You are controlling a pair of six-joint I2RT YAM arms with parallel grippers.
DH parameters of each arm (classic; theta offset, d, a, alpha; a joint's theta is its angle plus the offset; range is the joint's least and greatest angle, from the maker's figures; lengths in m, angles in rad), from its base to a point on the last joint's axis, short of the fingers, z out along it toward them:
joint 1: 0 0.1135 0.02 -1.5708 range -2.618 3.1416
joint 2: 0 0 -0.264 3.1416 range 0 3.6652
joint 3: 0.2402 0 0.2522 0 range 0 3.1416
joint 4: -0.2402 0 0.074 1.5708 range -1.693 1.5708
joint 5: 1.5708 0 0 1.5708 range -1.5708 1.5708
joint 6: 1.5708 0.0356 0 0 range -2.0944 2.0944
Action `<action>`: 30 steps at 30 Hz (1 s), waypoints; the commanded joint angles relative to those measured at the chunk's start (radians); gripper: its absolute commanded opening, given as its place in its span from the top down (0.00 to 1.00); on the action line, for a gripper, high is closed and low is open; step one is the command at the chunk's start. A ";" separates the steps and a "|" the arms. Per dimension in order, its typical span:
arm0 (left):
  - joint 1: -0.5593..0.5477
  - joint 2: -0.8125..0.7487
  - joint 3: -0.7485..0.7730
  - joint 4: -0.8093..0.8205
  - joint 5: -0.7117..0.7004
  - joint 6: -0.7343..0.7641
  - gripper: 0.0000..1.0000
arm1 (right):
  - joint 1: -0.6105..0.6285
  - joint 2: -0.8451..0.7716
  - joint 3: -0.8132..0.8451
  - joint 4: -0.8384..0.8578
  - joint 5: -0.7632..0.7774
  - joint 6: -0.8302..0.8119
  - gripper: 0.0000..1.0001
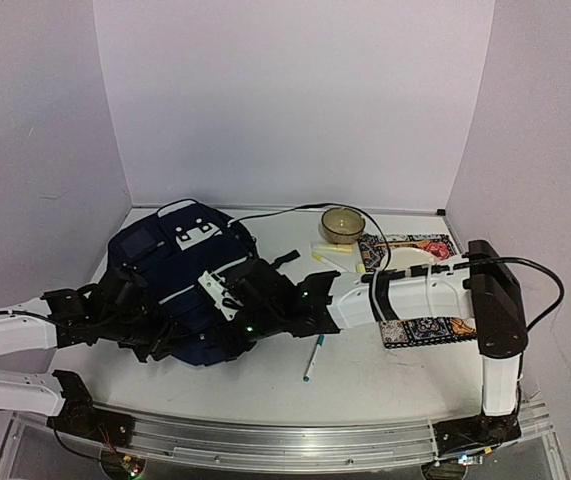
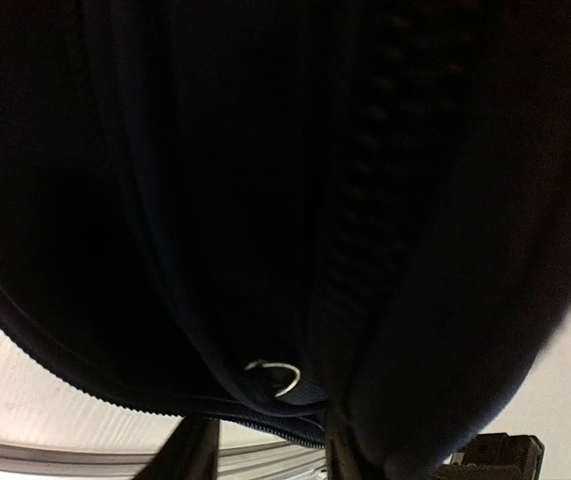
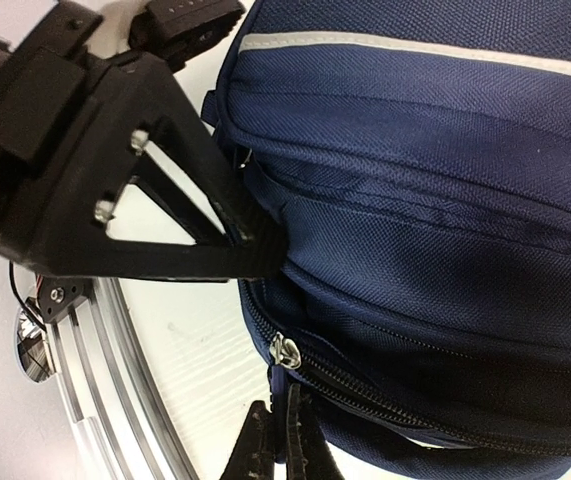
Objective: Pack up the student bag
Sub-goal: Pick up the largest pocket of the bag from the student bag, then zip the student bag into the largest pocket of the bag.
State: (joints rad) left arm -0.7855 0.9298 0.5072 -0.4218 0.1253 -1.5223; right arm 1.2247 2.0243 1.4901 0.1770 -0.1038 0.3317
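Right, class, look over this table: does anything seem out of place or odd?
One thing: a pen lies loose on the table's near side, just right of the student bag, apart from the bowl and patterned mat at the back right. Nothing looks spilled or damaged.

— Where does the top view sit?
— High and behind the arm bases. It looks down and forward across the table (image 1: 365, 385) to the back wall, far enough off to take in the whole student bag (image 1: 143, 262).
— And the wrists?
— The left one is pressed so near the bag that dark fabric fills its frame. The right one looks along its own fingers (image 3: 255, 455), close on the bag's zippered edge, and catches the left gripper (image 3: 257, 256). All three share the bag.
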 commanded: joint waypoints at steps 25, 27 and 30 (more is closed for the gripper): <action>-0.004 -0.099 0.265 -0.604 -0.509 0.250 1.00 | -0.151 -0.340 -0.006 -0.452 0.282 -0.051 1.00; -0.004 -0.139 0.268 -0.660 -0.531 0.226 1.00 | -0.163 -0.331 0.003 -0.458 0.286 -0.045 1.00; -0.003 -0.196 0.281 -0.729 -0.552 0.192 1.00 | -0.184 -0.308 0.021 -0.463 0.279 -0.026 1.00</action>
State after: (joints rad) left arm -0.8127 0.8089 0.7532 -0.8253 -0.1823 -1.3223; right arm 1.1127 1.7782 1.4944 -0.1286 0.0355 0.2777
